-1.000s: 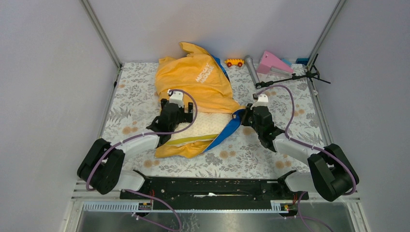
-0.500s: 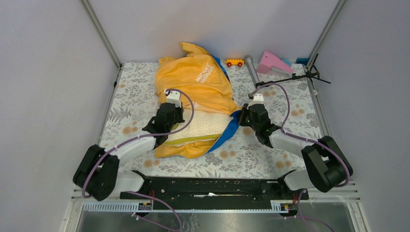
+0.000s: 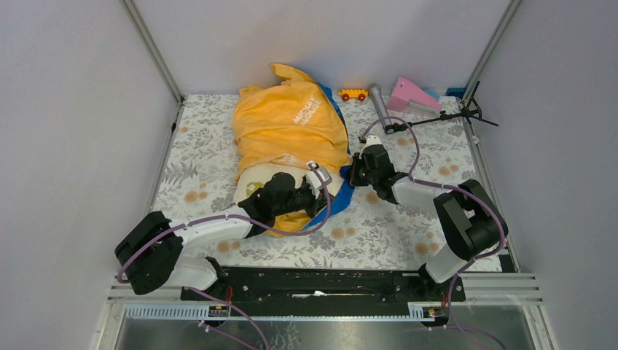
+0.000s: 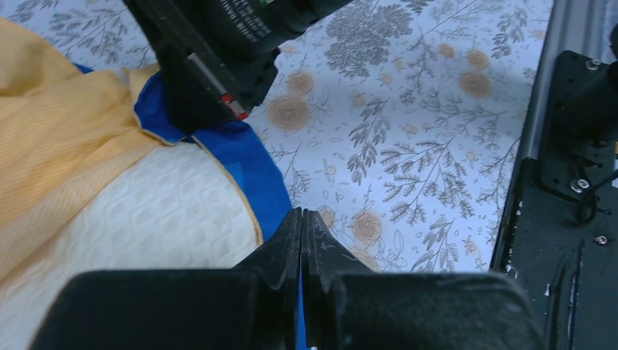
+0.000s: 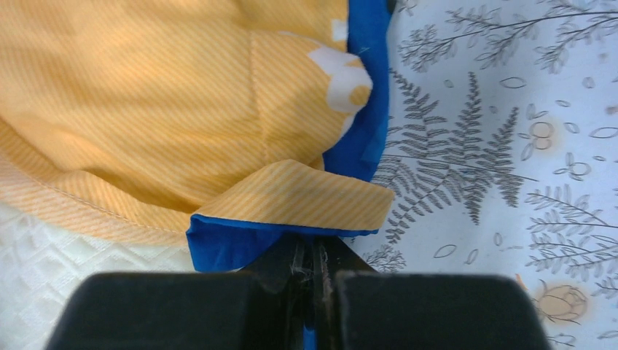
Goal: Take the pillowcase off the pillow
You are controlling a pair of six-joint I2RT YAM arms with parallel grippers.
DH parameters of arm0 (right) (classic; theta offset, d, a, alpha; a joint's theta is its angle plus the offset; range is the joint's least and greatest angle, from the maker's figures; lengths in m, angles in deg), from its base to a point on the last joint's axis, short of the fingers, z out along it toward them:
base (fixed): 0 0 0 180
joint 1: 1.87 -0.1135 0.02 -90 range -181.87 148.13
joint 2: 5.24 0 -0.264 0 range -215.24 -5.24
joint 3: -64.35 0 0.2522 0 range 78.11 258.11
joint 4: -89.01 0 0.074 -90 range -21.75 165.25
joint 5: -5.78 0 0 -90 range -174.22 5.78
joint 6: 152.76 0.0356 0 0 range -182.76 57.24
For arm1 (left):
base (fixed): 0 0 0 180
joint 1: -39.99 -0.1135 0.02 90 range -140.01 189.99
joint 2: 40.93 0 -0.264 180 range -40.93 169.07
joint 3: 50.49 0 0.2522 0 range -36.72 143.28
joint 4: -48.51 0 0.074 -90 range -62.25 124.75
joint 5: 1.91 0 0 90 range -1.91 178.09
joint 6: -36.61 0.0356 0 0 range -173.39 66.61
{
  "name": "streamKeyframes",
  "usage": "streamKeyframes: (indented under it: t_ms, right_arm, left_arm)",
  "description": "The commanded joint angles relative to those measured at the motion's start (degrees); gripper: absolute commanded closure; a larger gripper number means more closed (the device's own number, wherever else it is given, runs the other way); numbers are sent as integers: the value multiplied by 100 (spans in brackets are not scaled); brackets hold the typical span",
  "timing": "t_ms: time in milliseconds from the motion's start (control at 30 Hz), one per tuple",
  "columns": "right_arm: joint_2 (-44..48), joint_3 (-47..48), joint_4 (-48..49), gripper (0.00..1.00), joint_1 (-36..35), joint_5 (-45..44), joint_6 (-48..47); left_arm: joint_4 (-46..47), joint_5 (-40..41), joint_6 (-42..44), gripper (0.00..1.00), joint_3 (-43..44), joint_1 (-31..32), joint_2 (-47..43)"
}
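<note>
The orange-yellow pillowcase (image 3: 288, 124) is bunched over the far part of the cream pillow (image 3: 255, 181), whose near left corner is bare. My left gripper (image 3: 329, 193) lies across the pillow's near side. In the left wrist view it (image 4: 301, 213) is shut, tips over the tablecloth beside the pillowcase's blue lining (image 4: 251, 171) and the dimpled pillow (image 4: 167, 219); nothing sticks out of the tips. My right gripper (image 3: 352, 173) is shut on the pillowcase's folded orange-and-blue edge (image 5: 291, 208) at the pillow's right side; the cloth runs into its jaws (image 5: 315, 248).
An orange toy car (image 3: 353, 93), a grey cylinder (image 3: 379, 104), a pink wedge (image 3: 409, 95) and a black tripod stand (image 3: 452, 113) lie along the far right. Metal posts frame the floral tablecloth. The black base rail (image 3: 313, 281) runs along the near edge.
The left gripper has shut and swung from the pillow's left part across its near side to the blue edge on the right. The right gripper has pulled its held edge lower and slightly left.
</note>
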Motion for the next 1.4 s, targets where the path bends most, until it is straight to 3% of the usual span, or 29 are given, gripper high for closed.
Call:
streamKeyframes:
  t_ms: [0, 200, 300, 467, 533, 600, 633, 800, 933, 1100, 1233, 1367]
  right_arm:
    - [35, 264, 59, 100, 130, -406, 177]
    - [-892, 1793, -465, 100, 478, -173, 288]
    - [-1194, 2731, -1144, 100, 779, -291, 303]
    - [-821, 3351, -2218, 79, 1003, -1222, -112]
    - [-344, 3103, -2289, 55, 1005, -1329, -217]
    - [269, 2481, -2159, 14, 1009, -1206, -109]
    - [626, 2164, -2043, 2, 1004, -1135, 9]
    - [2113, 978, -2081, 0, 1012, -925, 384]
    - [2779, 475, -2561, 0, 1012, -659, 652]
    - [3515, -563, -2170, 0, 1012, 54, 951]
    - [3793, -1421, -1173, 0, 987, 749, 1511]
    - [3568, -1575, -1081, 1, 686, 691, 1483]
  left_arm:
    - [594, -136, 111, 100, 7, 64, -265]
    - [1101, 2175, -190, 100, -566, 60, -937]
    - [1301, 3128, -258, 88, -914, 57, -1306]
    - [1349, 3969, -305, 85, -1108, 52, -1722]
    - [1322, 4119, -356, 85, -1109, 46, -1734]
    - [1298, 4187, -389, 82, -1081, 52, -1679]
    - [1268, 4235, -412, 81, -1067, 52, -1653]
    - [1345, 4489, -409, 73, -1141, 51, -1607]
    - [1389, 4621, -400, 68, -1179, 50, -1588]
    - [1405, 4657, -373, 63, -1171, 47, -1528]
    - [1401, 4668, -329, 63, -1117, 46, -1367]
    - [1384, 4739, -273, 62, -1071, 48, -1247]
